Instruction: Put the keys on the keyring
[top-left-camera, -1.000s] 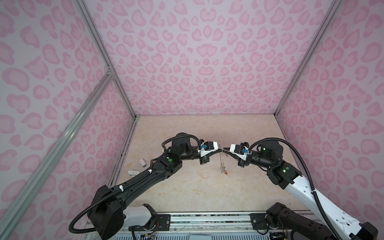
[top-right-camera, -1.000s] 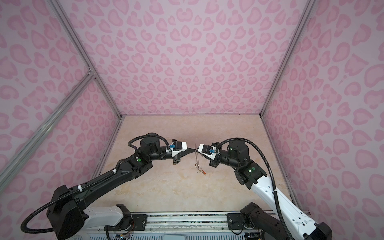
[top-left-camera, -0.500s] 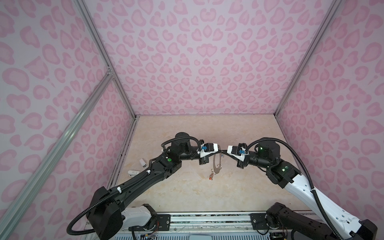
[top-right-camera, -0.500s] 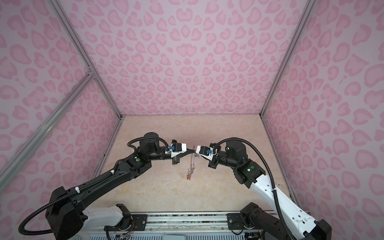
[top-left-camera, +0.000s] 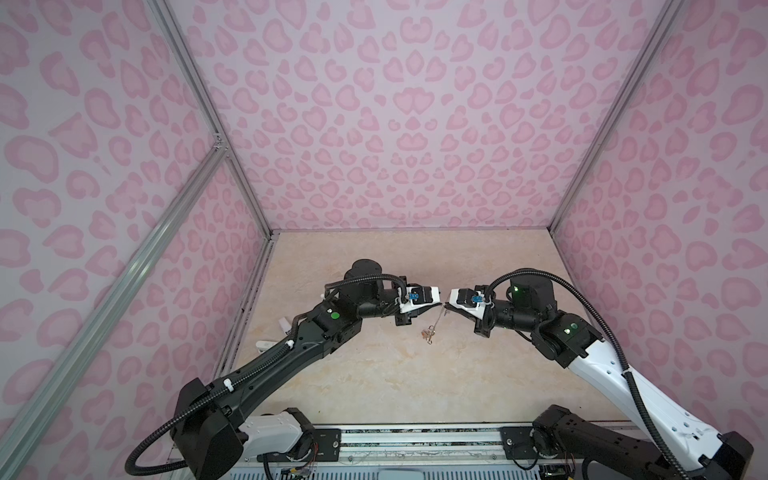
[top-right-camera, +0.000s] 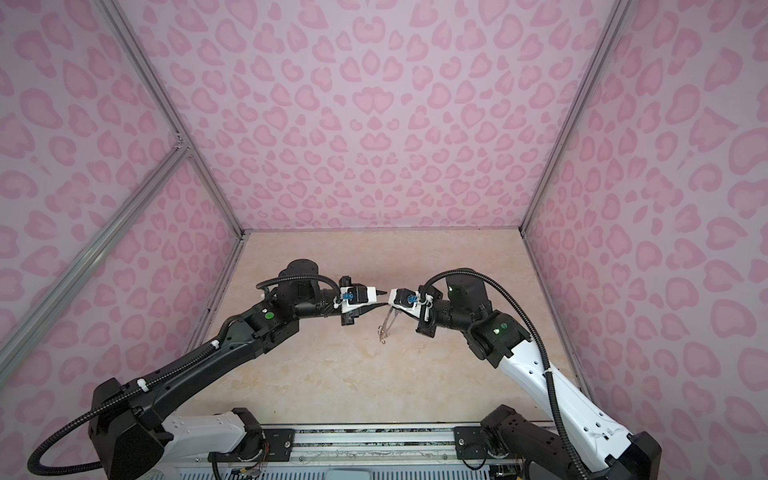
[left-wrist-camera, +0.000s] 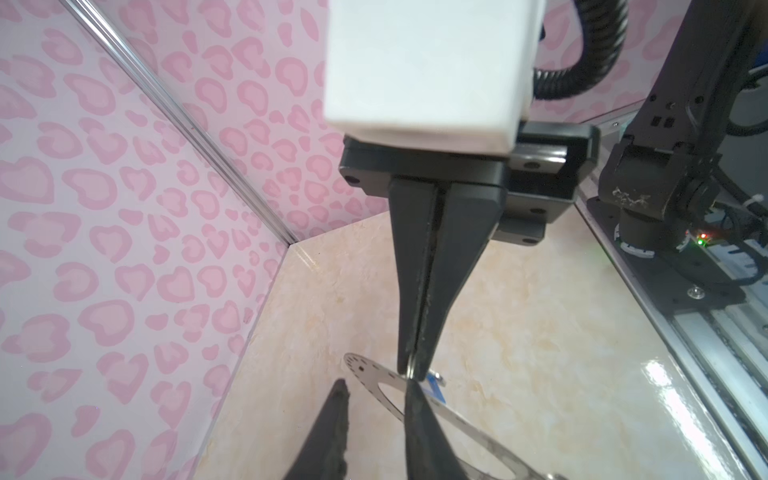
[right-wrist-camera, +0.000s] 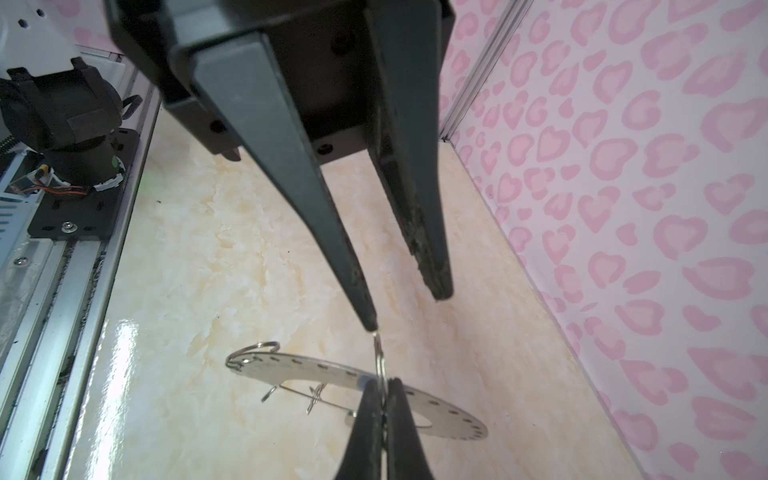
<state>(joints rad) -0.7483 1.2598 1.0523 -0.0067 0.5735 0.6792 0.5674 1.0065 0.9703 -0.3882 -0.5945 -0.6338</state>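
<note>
In both top views the keyring hangs on edge above the table between my two grippers, with an orange-tagged key dangling at its low end. My right gripper is shut on a small split ring that stands at the rim of the grey disc. A blue tag shows just behind that grip. My left gripper is open, its jaws apart with nothing between them. One of its fingertips touches the top of the split ring.
Two small white pieces lie by the left wall. A wire clip hooks the disc's far end. The metal rail with both arm bases runs along the front; pink walls close in the other three sides.
My left gripper has opened and let go of the split ring. The right gripper has closed on it, and the hanging keyring has swung slightly.
</note>
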